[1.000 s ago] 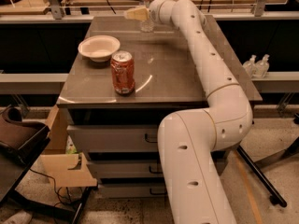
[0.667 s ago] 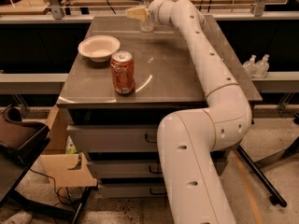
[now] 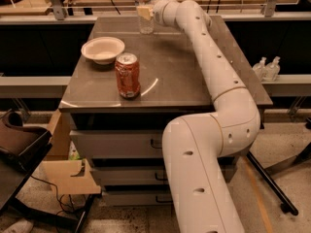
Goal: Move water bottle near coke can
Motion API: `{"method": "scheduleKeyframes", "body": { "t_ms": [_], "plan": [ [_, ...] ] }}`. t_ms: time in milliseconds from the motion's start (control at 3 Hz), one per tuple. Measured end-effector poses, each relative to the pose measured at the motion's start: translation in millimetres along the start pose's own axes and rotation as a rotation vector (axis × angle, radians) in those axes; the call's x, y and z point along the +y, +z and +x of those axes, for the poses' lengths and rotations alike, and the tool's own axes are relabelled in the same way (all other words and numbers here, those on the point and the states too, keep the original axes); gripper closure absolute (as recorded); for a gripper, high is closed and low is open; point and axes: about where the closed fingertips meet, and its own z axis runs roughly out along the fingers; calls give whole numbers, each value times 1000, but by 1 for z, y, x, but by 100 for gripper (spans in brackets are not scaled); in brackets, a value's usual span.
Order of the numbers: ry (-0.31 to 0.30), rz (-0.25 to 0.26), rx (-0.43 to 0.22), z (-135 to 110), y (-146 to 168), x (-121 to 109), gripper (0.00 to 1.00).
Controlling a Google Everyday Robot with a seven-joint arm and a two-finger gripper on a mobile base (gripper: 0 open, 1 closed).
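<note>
The water bottle point(image 3: 144, 23) is clear plastic with a pale label band and stands upright at the far edge of the grey table point(image 3: 180, 76). My gripper point(image 3: 145, 12) reaches in from the right and is closing around the bottle at label height, with a tan finger point(image 3: 142, 11) across its front. The coke can point(image 3: 127, 75), red-orange with a silver top, stands upright near the table's front left, well in front of the bottle.
A white bowl point(image 3: 102, 49) sits just behind and to the left of the can. My white arm point(image 3: 218, 76) crosses the table's right side. Two small pump bottles point(image 3: 266, 68) stand on a ledge to the right. Drawers point(image 3: 121, 144) lie below the tabletop.
The tan fingers have drawn together around the bottle, which now shows slightly further left. The can and bowl have not moved.
</note>
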Motion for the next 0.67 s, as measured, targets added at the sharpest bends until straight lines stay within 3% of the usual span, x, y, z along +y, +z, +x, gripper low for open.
{"method": "scheduleKeyframes", "body": {
  "t_ms": [333,667],
  "plan": [
    [1,-3,2,1,2,2,95],
    [1,-5,3,2,4,4,100]
  ]
}}
